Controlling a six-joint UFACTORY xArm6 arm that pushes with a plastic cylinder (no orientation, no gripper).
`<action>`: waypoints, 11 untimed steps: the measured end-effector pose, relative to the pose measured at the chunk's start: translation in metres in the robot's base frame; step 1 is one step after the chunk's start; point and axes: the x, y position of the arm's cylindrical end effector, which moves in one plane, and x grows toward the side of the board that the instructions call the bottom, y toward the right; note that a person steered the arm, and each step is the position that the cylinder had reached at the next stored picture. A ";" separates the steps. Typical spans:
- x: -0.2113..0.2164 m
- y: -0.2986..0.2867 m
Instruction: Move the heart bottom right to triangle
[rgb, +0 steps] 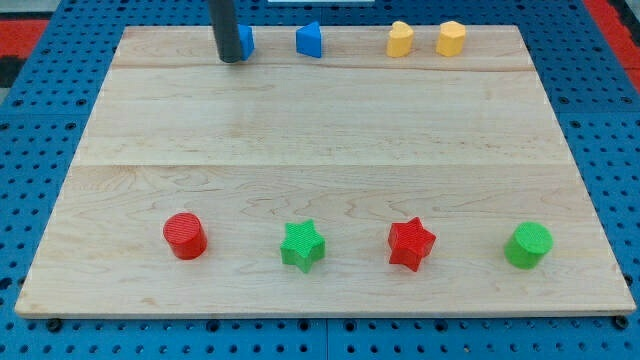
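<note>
A yellow heart-like block (400, 39) lies near the board's top edge, right of centre. A blue triangle block (309, 40) lies to its left on the same row. My tip (232, 60) rests at the view's top left, touching or just in front of another blue block (247, 42) that the rod largely hides, so its shape cannot be made out. The tip is left of the blue triangle and far left of the yellow heart.
A yellow hexagon-like block (451, 38) sits just right of the heart. Along the view's bottom stand a red cylinder (185, 236), a green star (302, 245), a red star (411, 244) and a green cylinder (528, 245). The wooden board (320, 150) lies on a blue pegboard.
</note>
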 end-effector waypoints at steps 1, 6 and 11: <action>0.000 0.058; -0.015 0.244; -0.063 0.201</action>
